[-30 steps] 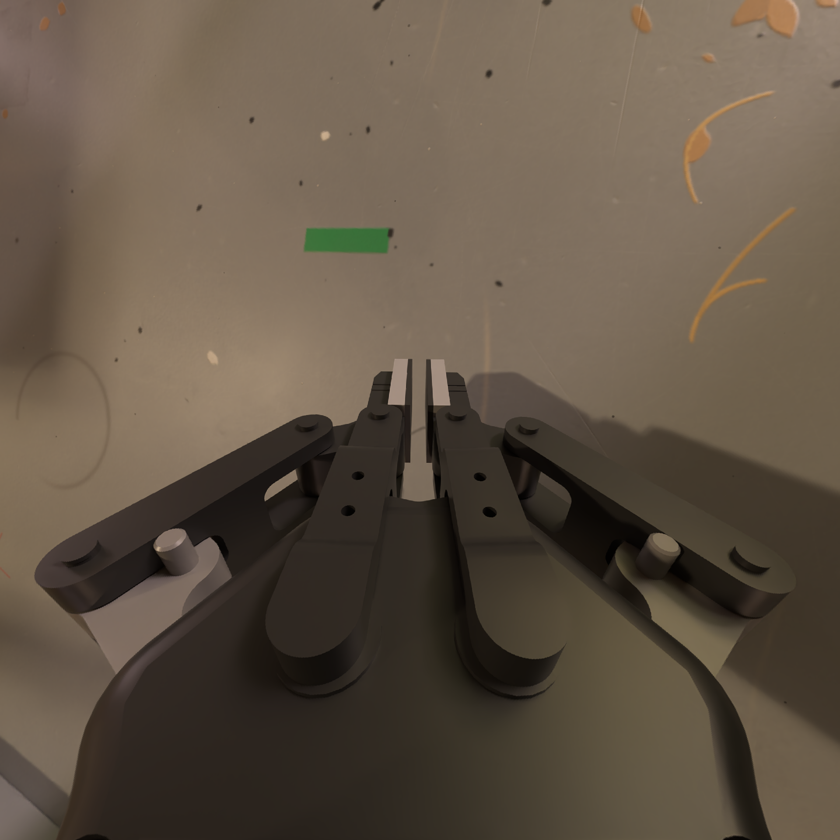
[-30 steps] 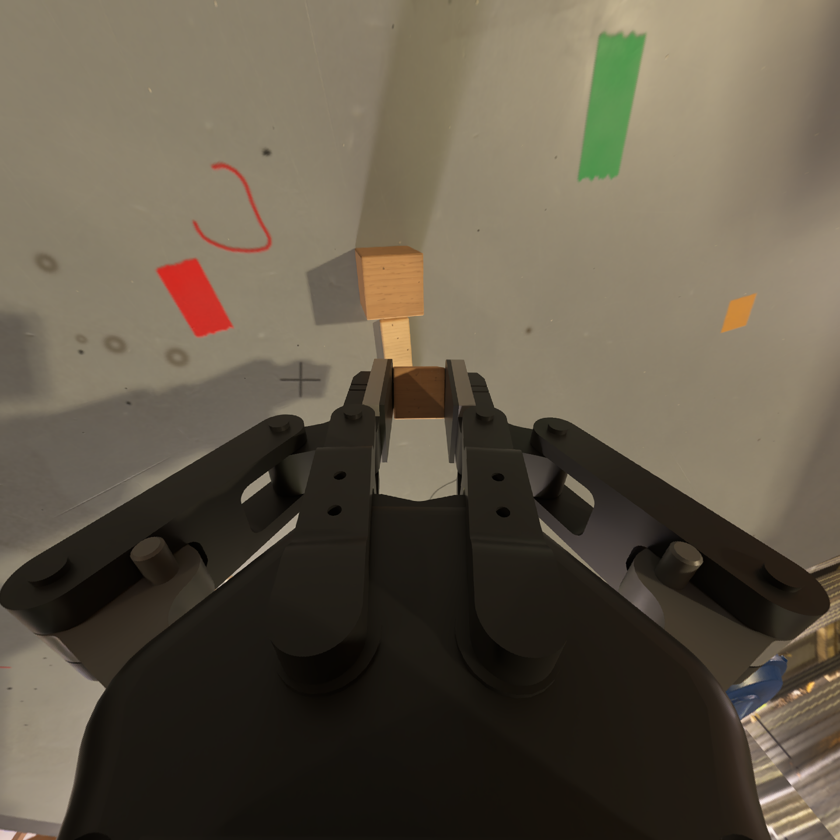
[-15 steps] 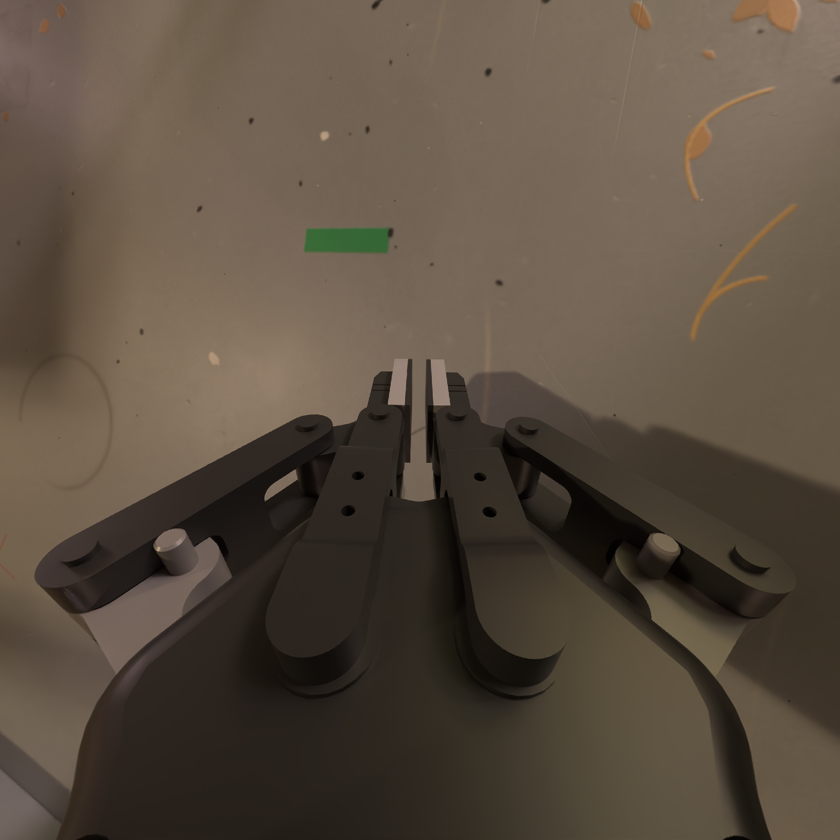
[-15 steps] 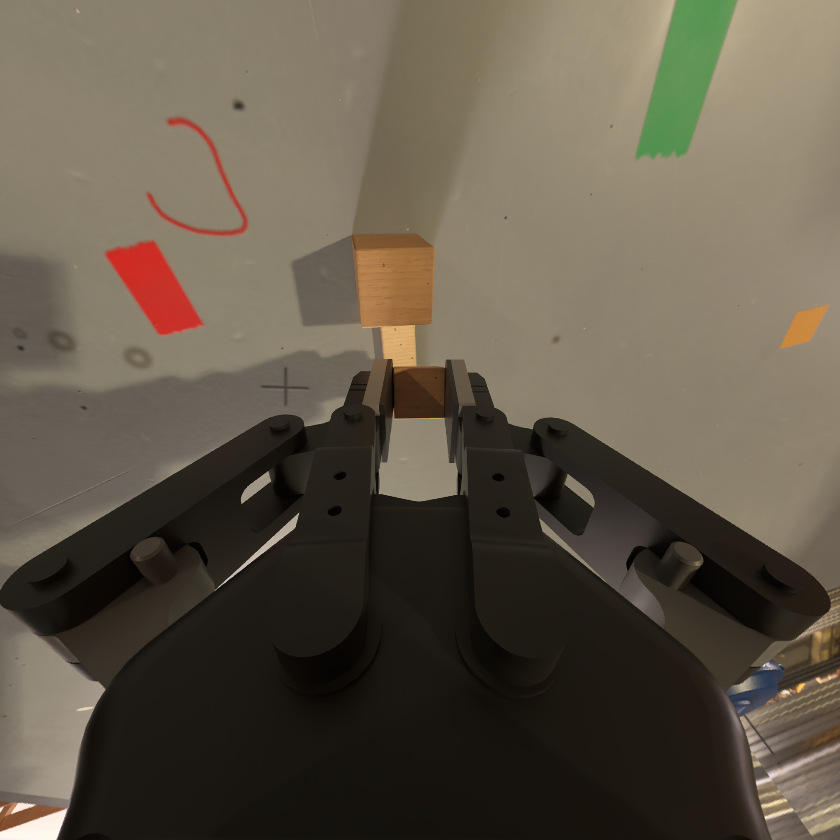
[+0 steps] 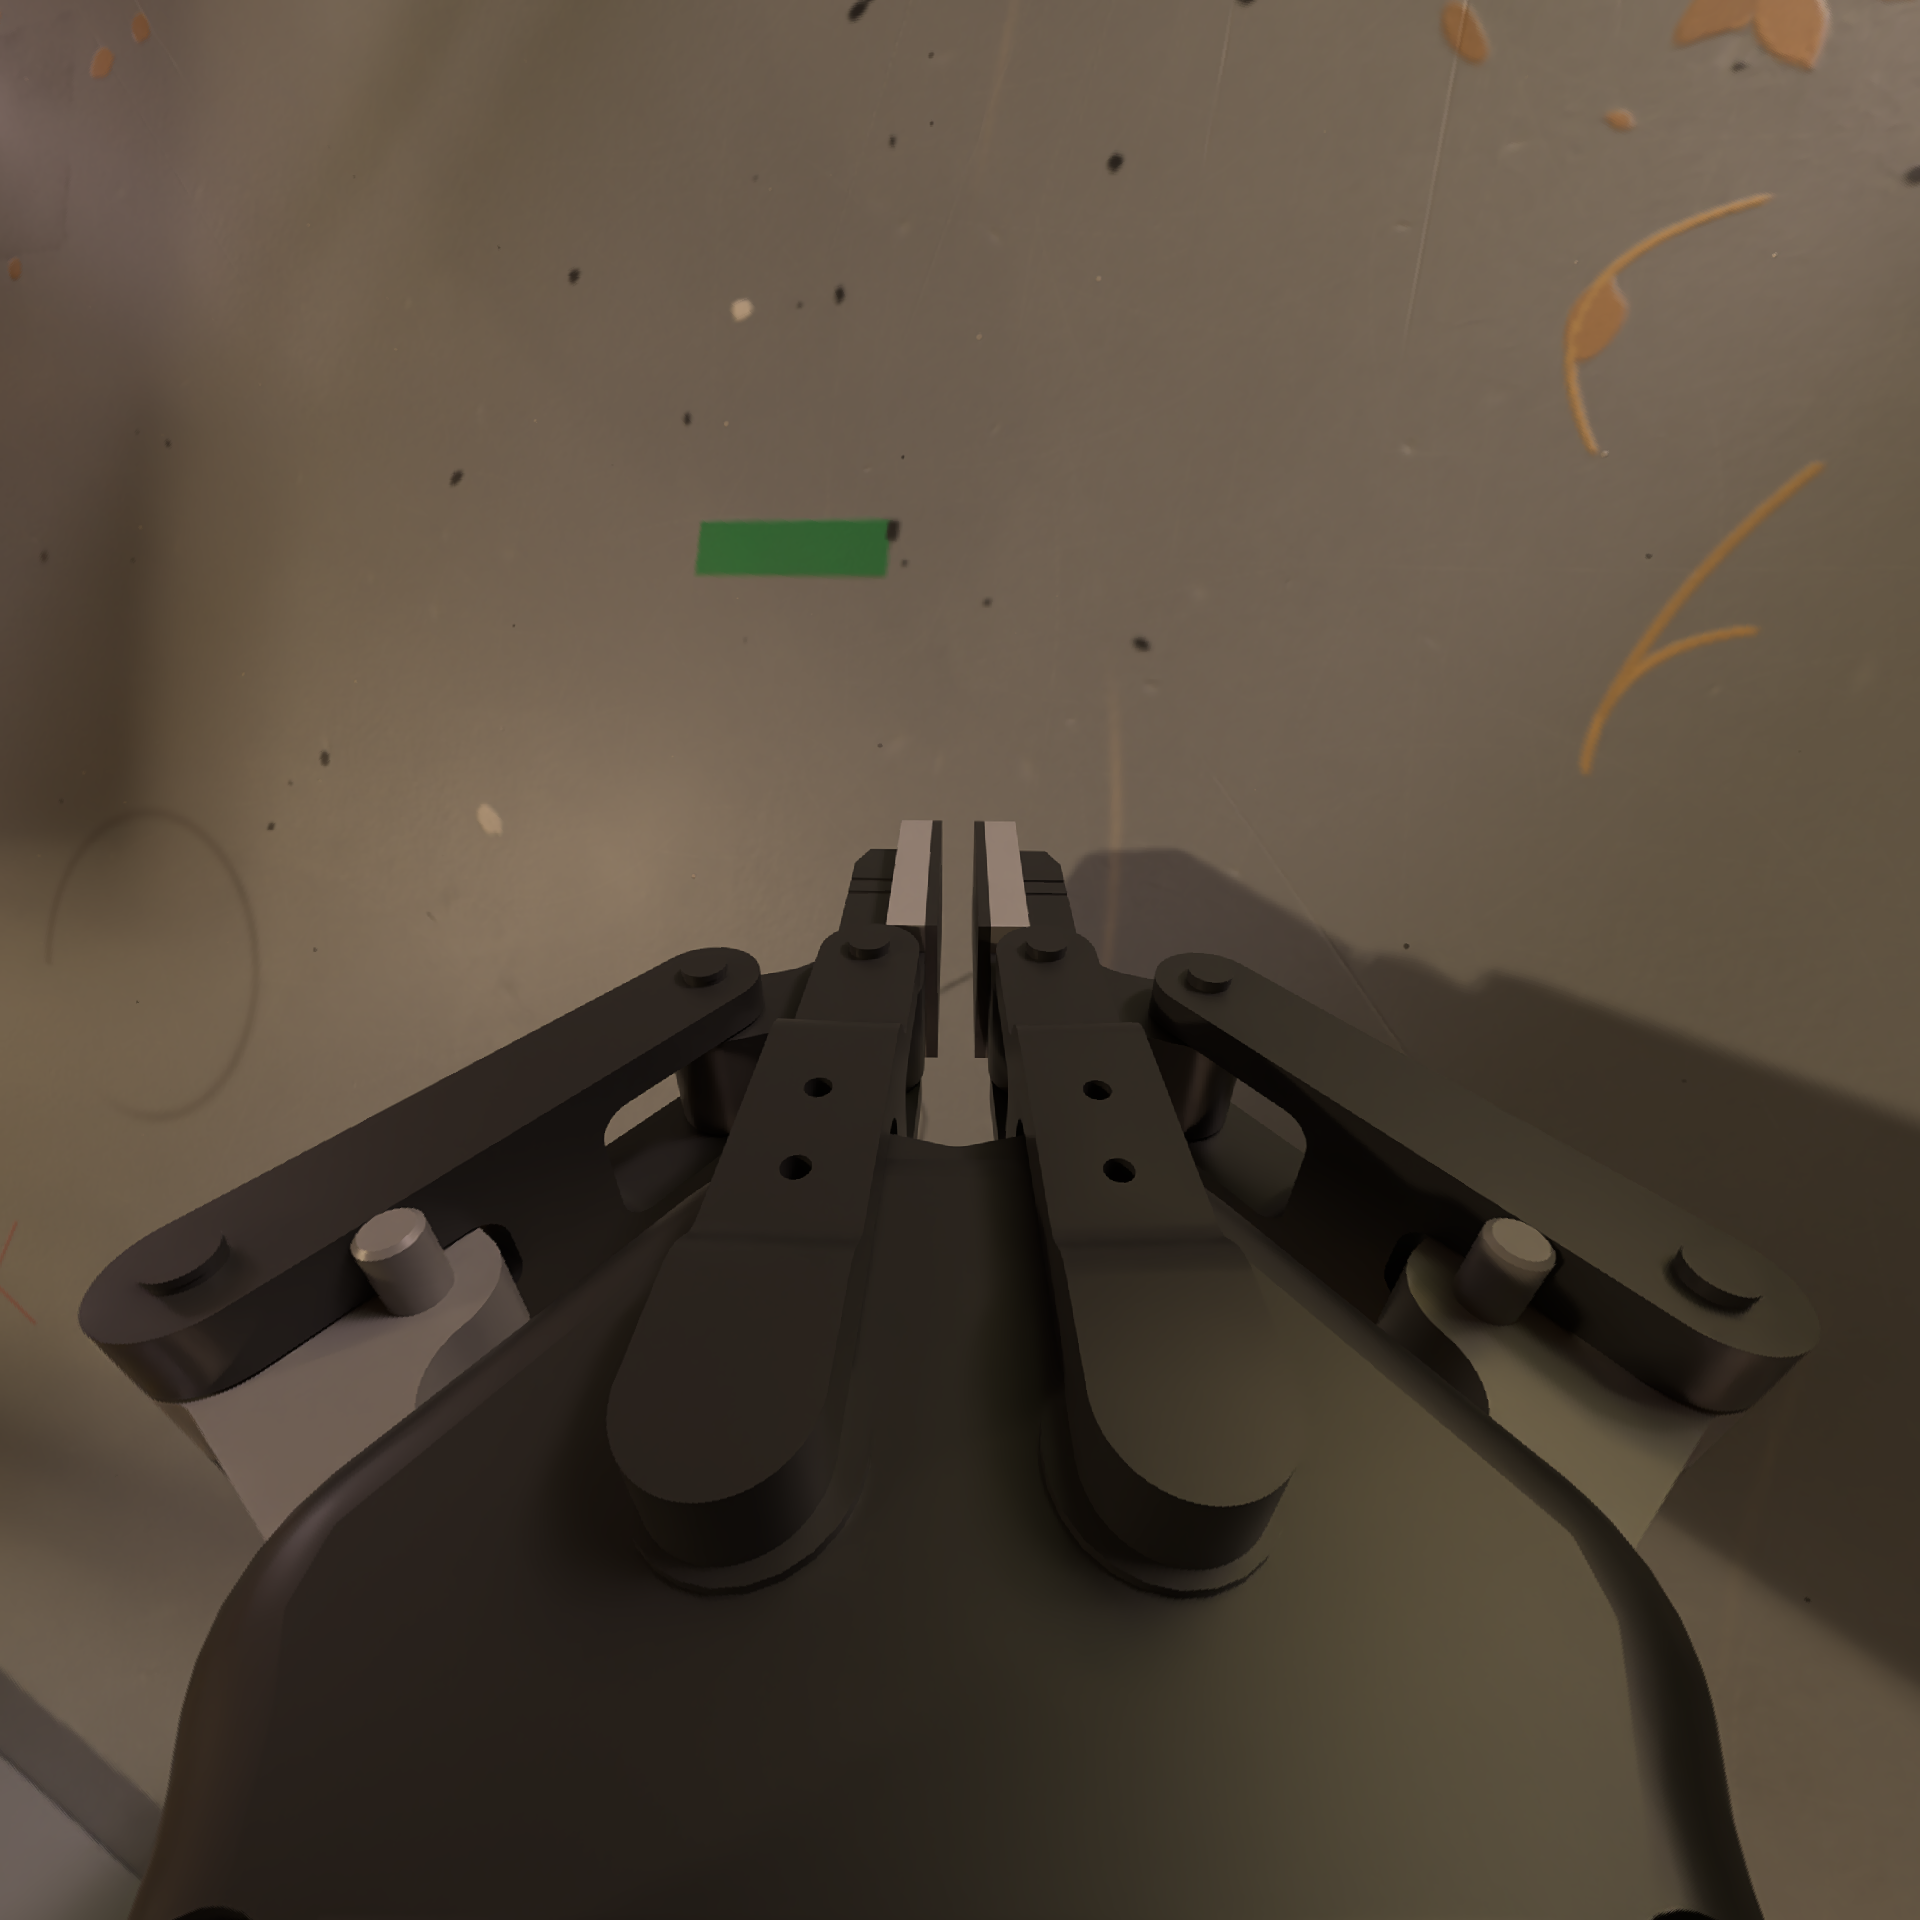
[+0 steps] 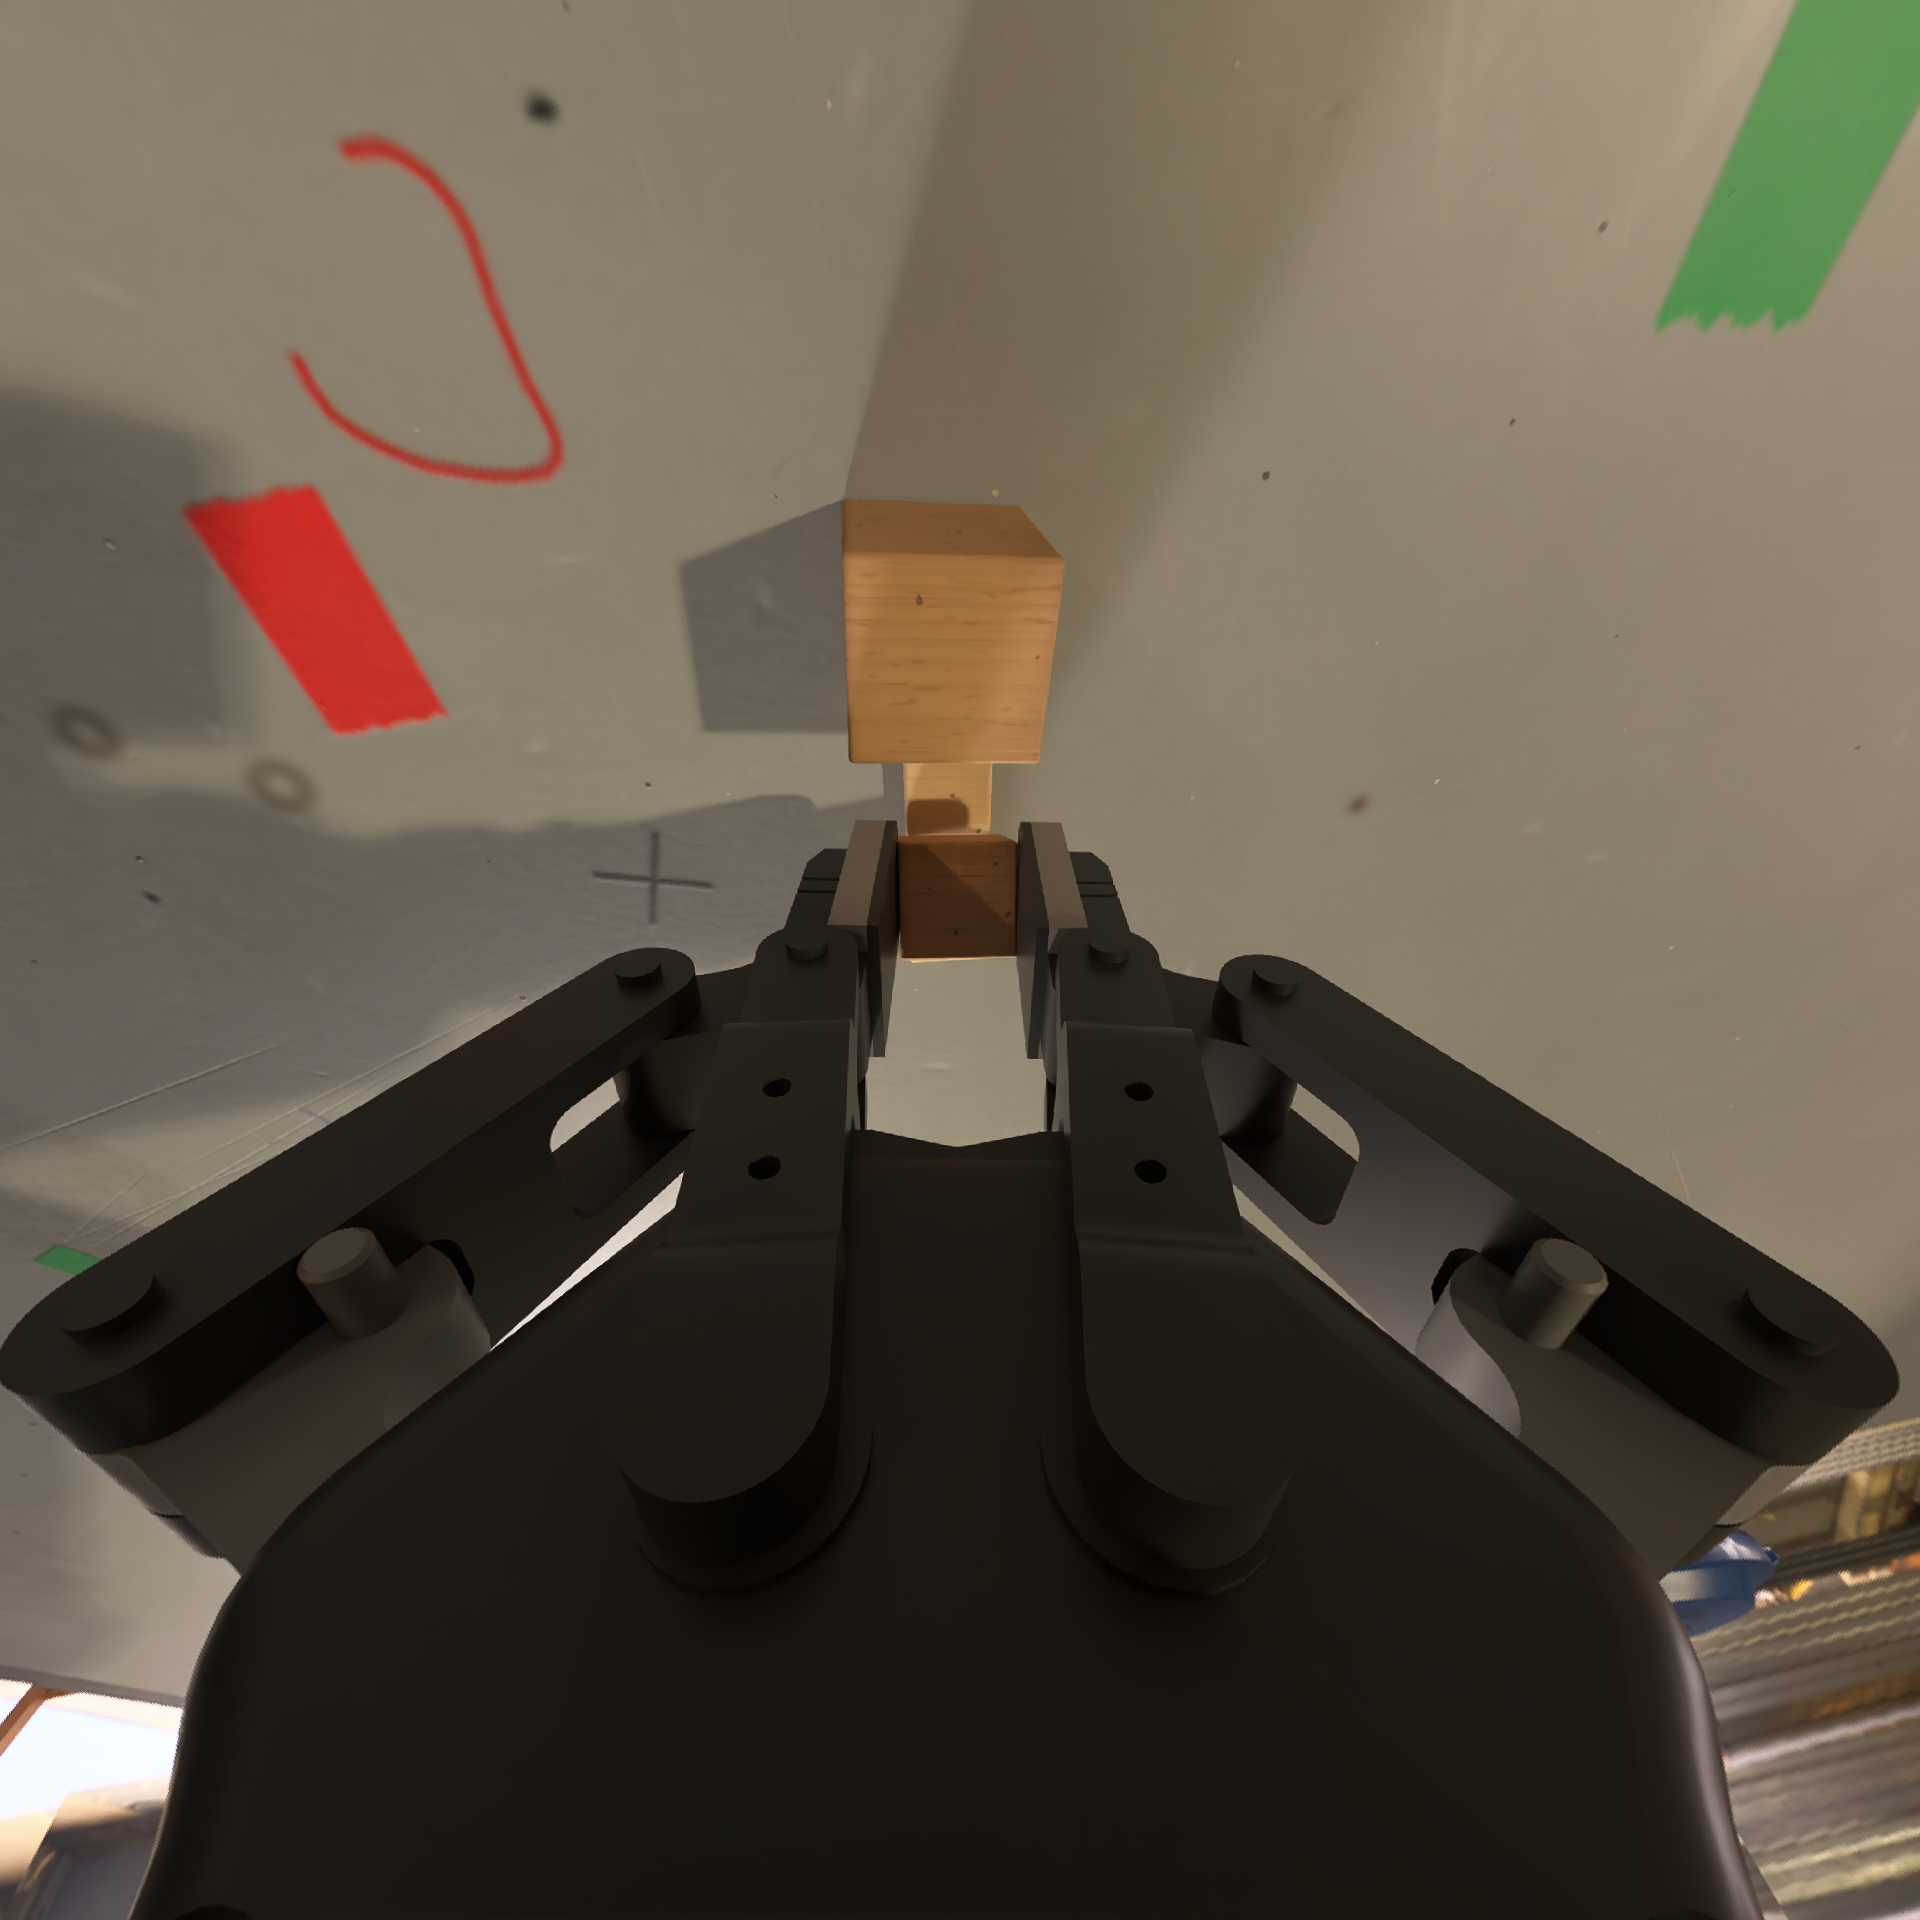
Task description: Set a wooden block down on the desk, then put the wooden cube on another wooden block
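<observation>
Tan wood-grain cube (image 6: 948, 634), red tape (image 6: 312, 608), green tape (image 5: 793, 548).

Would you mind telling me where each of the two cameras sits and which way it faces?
Left wrist view: sits on the left pincer, looking along its nearly closed, empty fingers down at the speckled desk with a short green tape strip.
Right wrist view: sits on the right pincer, looking along its fingers at the small wooden cube they clamp, a slim wooden block and a larger wooden block beyond.
Shared: both look down at the grey desk; no block appears in both.
</observation>
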